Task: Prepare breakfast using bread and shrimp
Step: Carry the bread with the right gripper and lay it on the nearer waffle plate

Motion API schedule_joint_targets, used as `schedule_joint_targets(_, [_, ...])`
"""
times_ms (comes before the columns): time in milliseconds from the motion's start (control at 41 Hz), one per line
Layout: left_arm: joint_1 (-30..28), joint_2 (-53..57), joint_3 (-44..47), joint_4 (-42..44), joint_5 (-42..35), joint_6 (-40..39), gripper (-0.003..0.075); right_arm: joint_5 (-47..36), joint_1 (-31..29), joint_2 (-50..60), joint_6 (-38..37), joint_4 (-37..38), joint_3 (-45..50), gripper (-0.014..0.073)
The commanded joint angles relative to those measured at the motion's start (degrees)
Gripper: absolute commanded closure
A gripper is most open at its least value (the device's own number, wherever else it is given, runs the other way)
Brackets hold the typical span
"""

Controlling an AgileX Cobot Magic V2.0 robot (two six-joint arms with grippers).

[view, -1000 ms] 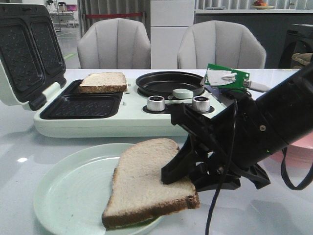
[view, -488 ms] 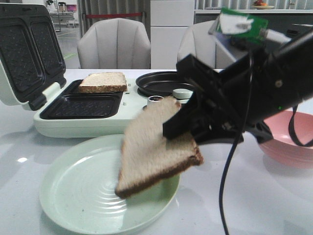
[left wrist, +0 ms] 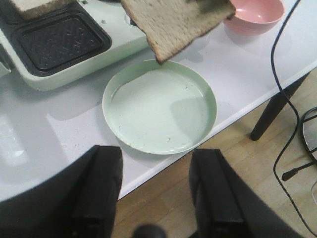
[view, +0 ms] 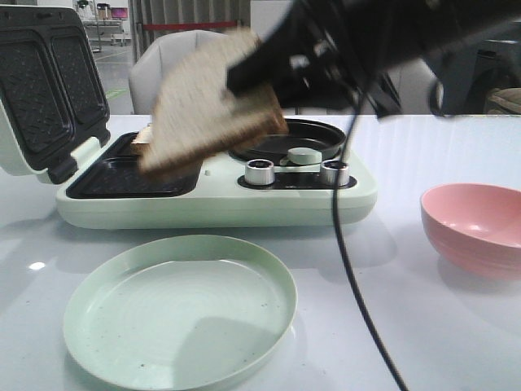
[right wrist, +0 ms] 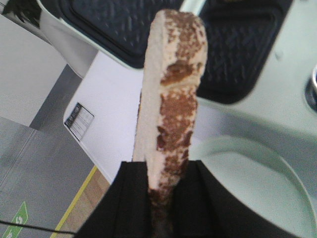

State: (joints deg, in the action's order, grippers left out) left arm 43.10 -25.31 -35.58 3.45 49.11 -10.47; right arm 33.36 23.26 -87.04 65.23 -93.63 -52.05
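My right gripper [right wrist: 166, 198] is shut on one bread slice [view: 203, 98], holding it by its crust edge in the air. The slice hangs tilted above the sandwich maker's [view: 212, 199] open grill trays, and it also shows in the left wrist view as the bread slice [left wrist: 173, 22]. A second bread slice [left wrist: 34, 5] lies on the far grill tray, mostly hidden behind the held one in the front view. My left gripper [left wrist: 156, 193] is open with nothing in it, off the table's front edge over the floor. The shrimp is out of view.
A pale green plate [view: 179, 309] sits in front of the sandwich maker. A pink bowl [view: 476, 228] stands at the right. The maker's lid [view: 41, 81] stands open at the left, its round black pan [view: 321, 134] and two knobs to the right. A cable [view: 358, 269] hangs down.
My right gripper has lifted the bread slice off the green plate and carried it up and to the left, over the sandwich maker. The plate now holds nothing.
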Motion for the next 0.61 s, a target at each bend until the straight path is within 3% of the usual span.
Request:
schedule_joint_targets(0, [0.43,-0.24,-1.48,-0.30,-3.77,0.01,0.0338,-1.43,1.81,-0.60,0.92,-3.59,-7.18,0.0586])
schedule_joint_targets(171, [0.43,-0.24,-1.48,-0.30,-3.77,0.01,0.0338,-4.35,4.20,-8.95,0.92,-5.13,-17.94,0.0586])
schedule_joint_targets(488, [0.43,-0.24,-1.48,-0.30,-3.77,0.01,0.0338,-0.66,4.74,-27.36,0.71,-8.73,-34.44,0.0582])
schedule_joint_targets(585, [0.43,-0.24,-1.48,-0.30,-3.77,0.01,0.0338,0.19,5.02,-30.29,0.71,-8.61,-35.91,0.0470])
